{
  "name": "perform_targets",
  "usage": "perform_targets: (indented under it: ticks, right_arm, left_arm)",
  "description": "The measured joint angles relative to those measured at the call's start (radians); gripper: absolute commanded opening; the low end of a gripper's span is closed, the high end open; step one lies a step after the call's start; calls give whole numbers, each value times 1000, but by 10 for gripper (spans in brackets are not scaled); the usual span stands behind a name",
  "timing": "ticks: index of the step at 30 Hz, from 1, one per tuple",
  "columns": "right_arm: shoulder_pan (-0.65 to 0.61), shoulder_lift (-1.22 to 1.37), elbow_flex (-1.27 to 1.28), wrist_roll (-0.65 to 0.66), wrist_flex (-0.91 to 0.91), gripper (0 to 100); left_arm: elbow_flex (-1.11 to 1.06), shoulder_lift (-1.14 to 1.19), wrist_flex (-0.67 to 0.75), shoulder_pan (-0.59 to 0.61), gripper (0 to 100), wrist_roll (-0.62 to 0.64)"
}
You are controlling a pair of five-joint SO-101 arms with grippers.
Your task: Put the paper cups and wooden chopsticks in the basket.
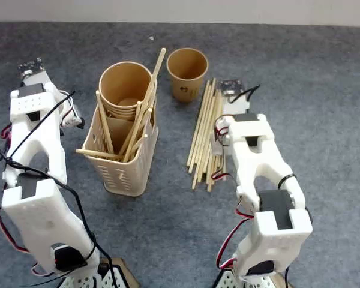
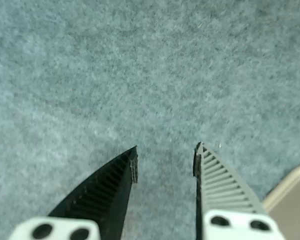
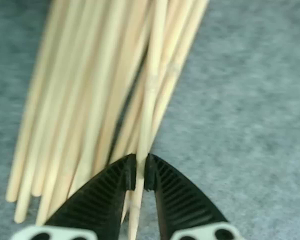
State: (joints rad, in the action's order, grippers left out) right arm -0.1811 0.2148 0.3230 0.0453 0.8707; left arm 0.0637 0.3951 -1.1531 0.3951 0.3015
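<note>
A cream slotted basket (image 1: 125, 165) stands left of centre and holds stacked paper cups (image 1: 125, 84) and several wooden chopsticks (image 1: 145, 108). One more paper cup (image 1: 187, 73) stands upright on the carpet behind and to the right of it. A loose bundle of chopsticks (image 1: 204, 135) lies to the basket's right. My right gripper (image 3: 140, 172) is down on that bundle (image 3: 85, 100), shut on a single chopstick (image 3: 152, 95). My left gripper (image 2: 165, 160) hangs open over bare carpet beside the basket's corner (image 2: 290, 192), with nothing between its fingers.
Grey carpet covers the whole table. The left arm (image 1: 36, 120) stands close to the basket's left side, and the right arm (image 1: 255, 156) lies over the right side of the chopstick bundle. There is free carpet at the far right and in front of the basket.
</note>
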Motion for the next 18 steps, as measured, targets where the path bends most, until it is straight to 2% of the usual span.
perform_targets:
  ticks: [8, 13, 16, 18]
  right_arm:
    - [64, 2, -255, 0, 244, 5]
    - [71, -32, -477, -78, 336, 5]
    - [37, -166, -592, -100, 334, 5]
    - [-35, -295, -641, -110, 301, 5]
  left_arm:
    - [0, 0, 12, -9, 211, 0]
    - [0, 0, 15, -9, 211, 0]
    - [0, 0, 15, -9, 211, 0]
    - [0, 0, 15, -9, 211, 0]
